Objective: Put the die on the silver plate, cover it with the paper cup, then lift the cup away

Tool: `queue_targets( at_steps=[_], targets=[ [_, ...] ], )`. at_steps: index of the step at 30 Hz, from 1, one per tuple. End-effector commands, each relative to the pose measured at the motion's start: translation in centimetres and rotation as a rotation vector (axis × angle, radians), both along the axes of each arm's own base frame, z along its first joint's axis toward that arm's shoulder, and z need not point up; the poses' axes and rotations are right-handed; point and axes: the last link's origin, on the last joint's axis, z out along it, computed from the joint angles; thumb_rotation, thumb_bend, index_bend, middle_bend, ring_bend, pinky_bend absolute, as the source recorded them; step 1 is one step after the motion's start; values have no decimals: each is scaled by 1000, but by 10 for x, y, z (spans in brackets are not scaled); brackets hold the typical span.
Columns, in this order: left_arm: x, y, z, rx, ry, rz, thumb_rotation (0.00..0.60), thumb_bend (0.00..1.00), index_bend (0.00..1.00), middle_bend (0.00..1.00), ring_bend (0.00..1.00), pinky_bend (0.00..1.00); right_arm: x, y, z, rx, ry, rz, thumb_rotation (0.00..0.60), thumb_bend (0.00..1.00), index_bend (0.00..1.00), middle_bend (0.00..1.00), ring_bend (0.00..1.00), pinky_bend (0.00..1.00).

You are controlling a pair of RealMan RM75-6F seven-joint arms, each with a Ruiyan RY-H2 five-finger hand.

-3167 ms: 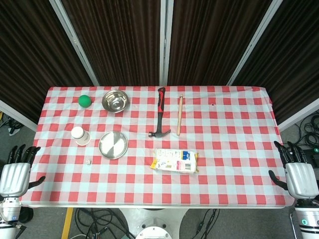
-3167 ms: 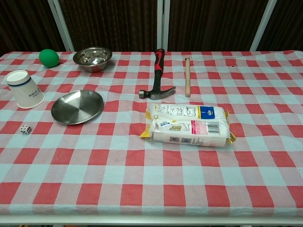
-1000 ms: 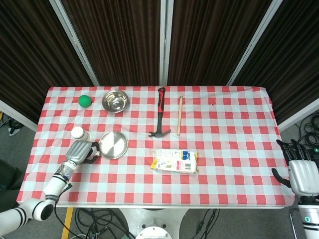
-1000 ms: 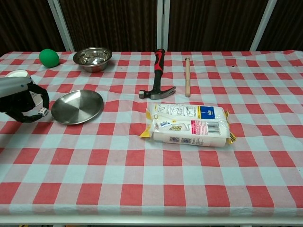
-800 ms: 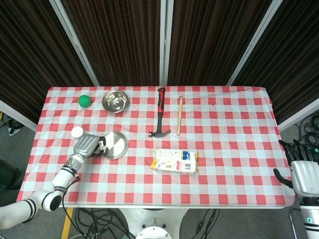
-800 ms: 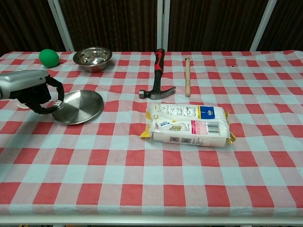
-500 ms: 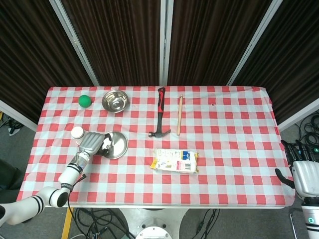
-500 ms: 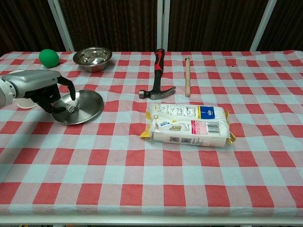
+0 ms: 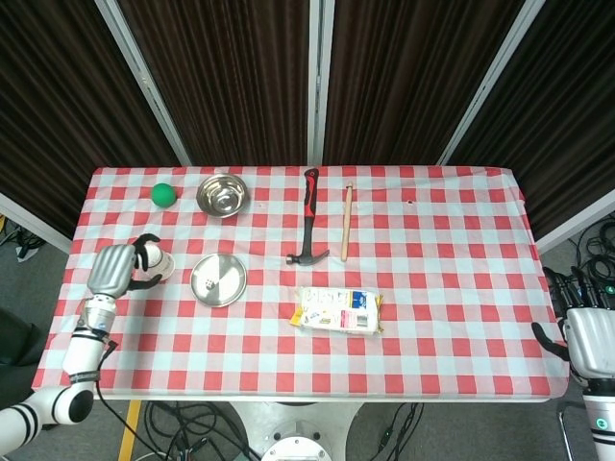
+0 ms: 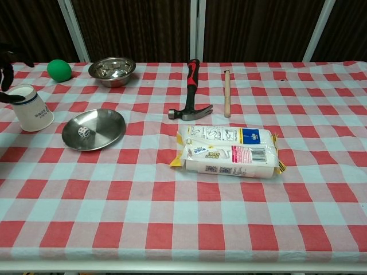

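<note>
The white die (image 9: pixel 205 281) lies on the silver plate (image 9: pixel 229 278), left of its middle; the chest view shows the die (image 10: pixel 84 132) on the plate (image 10: pixel 106 122) too. The paper cup (image 9: pixel 154 259) stands on the cloth just left of the plate. My left hand (image 9: pixel 115 269) is beside the cup on its left, dark fingers curved around it and apart, holding nothing. In the chest view only its fingertips (image 10: pixel 6 73) show by the cup (image 10: pixel 31 109). My right hand (image 9: pixel 586 336) hangs off the table's right edge, fingers spread, empty.
A green ball (image 9: pixel 163 194) and a steel bowl (image 9: pixel 222 195) sit behind the plate. A hammer (image 9: pixel 307 216) and a wooden stick (image 9: pixel 346 223) lie mid-table. A white plastic packet (image 9: pixel 337 309) lies in front of them.
My left hand let the die go onto the plate and drew back left to the cup. The right hand has barely moved.
</note>
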Motion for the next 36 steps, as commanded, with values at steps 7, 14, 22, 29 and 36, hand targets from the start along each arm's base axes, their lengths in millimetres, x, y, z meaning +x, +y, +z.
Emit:
queue_targets(
  at_steps=[7, 14, 22, 29, 36],
  targets=[
    [-43, 6, -7, -1, -228, 182, 600, 157, 221, 227, 136, 246, 3, 1, 2, -7, 9, 2, 600, 172, 107, 179, 53, 126],
    [-55, 22, -29, -50, -326, 223, 600, 157, 217, 223, 132, 243, 4, 5, 5, -19, 16, -8, 600, 172, 108, 179, 53, 127],
    [-55, 31, -44, -94, -394, 239, 600, 151, 237, 223, 132, 251, 5, 5, 1, -11, 14, -19, 600, 173, 110, 179, 52, 127],
    [-56, 33, -48, -95, -416, 238, 600, 147, 270, 234, 146, 255, 5, 3, -2, -2, 11, -19, 600, 173, 110, 179, 53, 127],
    [-59, 34, -42, -30, -449, 235, 600, 157, 430, 338, 239, 333, 6, 4, -2, -3, 11, -18, 600, 173, 114, 179, 53, 127]
  ],
)
